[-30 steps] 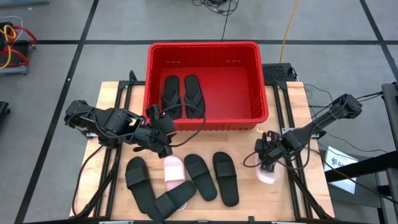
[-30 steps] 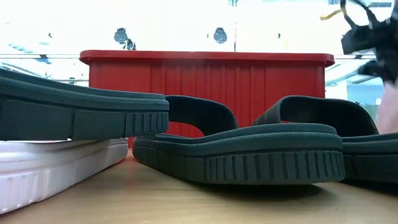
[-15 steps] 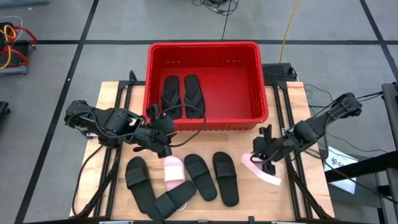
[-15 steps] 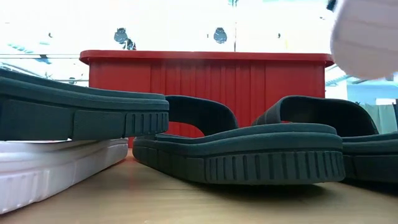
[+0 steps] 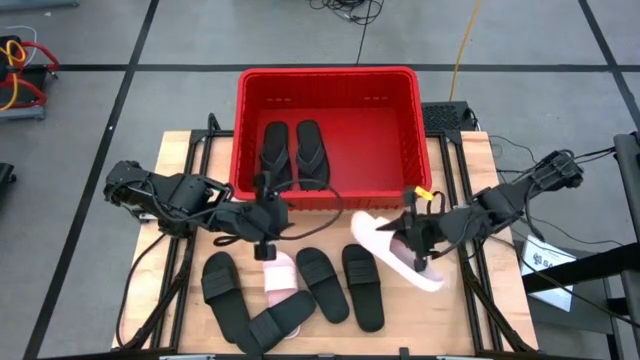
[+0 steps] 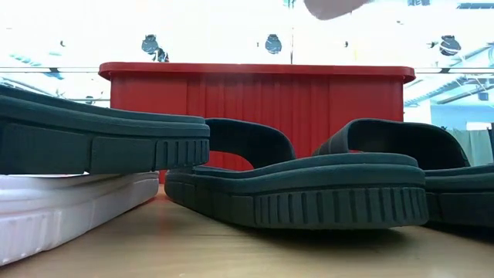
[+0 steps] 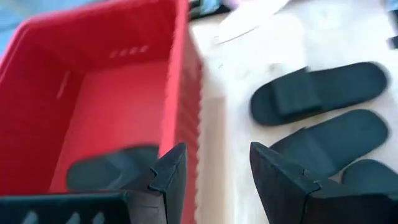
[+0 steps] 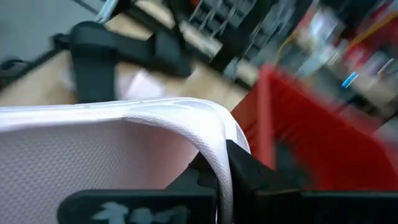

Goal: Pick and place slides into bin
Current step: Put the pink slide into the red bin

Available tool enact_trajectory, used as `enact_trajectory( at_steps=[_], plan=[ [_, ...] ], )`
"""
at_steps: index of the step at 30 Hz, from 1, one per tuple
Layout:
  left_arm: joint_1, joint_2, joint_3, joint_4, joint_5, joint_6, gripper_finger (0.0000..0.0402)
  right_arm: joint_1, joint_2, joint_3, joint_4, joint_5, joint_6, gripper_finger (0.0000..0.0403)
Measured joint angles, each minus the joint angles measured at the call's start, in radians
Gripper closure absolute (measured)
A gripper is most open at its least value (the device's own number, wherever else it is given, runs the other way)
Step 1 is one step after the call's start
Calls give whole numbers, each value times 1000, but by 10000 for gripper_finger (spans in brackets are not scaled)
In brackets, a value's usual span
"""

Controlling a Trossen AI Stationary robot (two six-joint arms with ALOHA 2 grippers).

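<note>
The red bin (image 5: pixel 330 80) stands at the table's far middle with two black slides (image 5: pixel 292 152) lying inside. Several slides lie on the near table: black ones (image 5: pixel 362 285) (image 5: pixel 322 283) (image 5: pixel 218 280) and a light pink one (image 5: pixel 278 272) partly under a black one (image 5: pixel 280 318). My right gripper (image 5: pixel 415 238) is shut on another pink slide (image 5: pixel 385 248), held in the air right of the black slides and near the bin's front right corner. My left gripper (image 7: pixel 214 177) hovers open at the bin's front wall (image 7: pixel 183 93), holding nothing. My right gripper pinches the pink slide's curved strap edge (image 8: pixel 219 163) between its two fingers, about midway along the slide. It comes from the table's right, slanting a little downward. The slide is lifted clear and tilted, one end (image 5: pixel 360 222) toward the bin and the other (image 5: pixel 435 282) toward the near right.
Black frame rails (image 5: pixel 200 150) run along the wooden table's left and right sides. In the low view the black slides (image 6: pixel 309 193) fill the foreground before the bin's front wall (image 6: pixel 255 100), and the lifted pink slide (image 6: pixel 332 6) shows at the top edge.
My right gripper has risen from the table's near right with the pink slide and gone toward the bin, rolling its wrist. The slide has come clear of the table and turned from end-on to stretched out flat. My left gripper has rolled its wrist in place.
</note>
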Motion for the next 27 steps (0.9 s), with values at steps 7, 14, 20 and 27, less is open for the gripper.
enact_trajectory(
  at_steps=[7, 14, 20, 27],
  plan=[
    [0, 0, 0, 144, 28, 224, 231, -47, 0, 0, 231, -80, -424, 402],
    [0, 0, 0, 302, 15, 461, 231, -99, 0, -16, 363, -268, -559, 403],
    [17, 23, 0, 429, 15, 601, 231, -116, 8, -17, 410, -303, -608, 403],
    [32, 72, -1, 455, 56, 674, 231, -119, 7, -17, 411, -321, -633, 403]
  ],
)
